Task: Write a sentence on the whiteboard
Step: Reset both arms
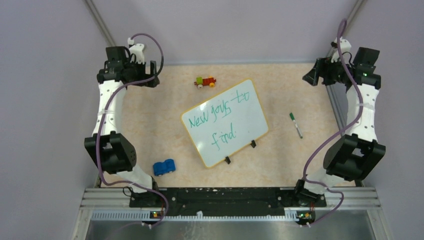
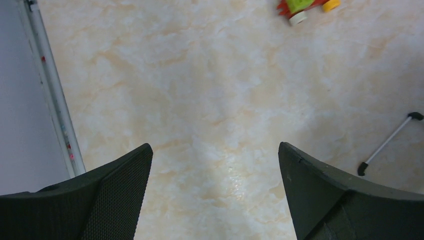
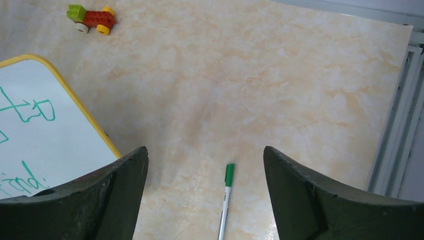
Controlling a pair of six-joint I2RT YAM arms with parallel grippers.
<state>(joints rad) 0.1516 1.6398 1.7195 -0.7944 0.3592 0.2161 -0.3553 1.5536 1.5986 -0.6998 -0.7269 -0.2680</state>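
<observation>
The whiteboard [image 1: 252, 120] lies tilted in the middle of the table, with a tan-yellow rim and two black clips [image 1: 227, 160] on its near edge. The sentence [image 1: 215, 114], in green, reads about "New joys to find" in two lines. Part of the board [image 3: 55, 140] and some green letters [image 3: 35, 107] show in the right wrist view. A green-capped marker [image 1: 296, 125] lies on the table right of the board, below my open right gripper [image 3: 205, 149]. My left gripper [image 1: 151, 80] and right gripper [image 1: 311, 77] hang at the far corners. The left gripper [image 2: 215, 147] is open and empty.
A red, green and yellow brick car [image 1: 205, 81] stands behind the board and shows in both wrist views [image 2: 305, 6] [image 3: 91, 17]. A blue toy car [image 1: 164, 167] sits near left. A thin grey rod with black ends [image 2: 387, 142] lies at the right of the left wrist view. Metal rails edge the table [image 3: 400, 125].
</observation>
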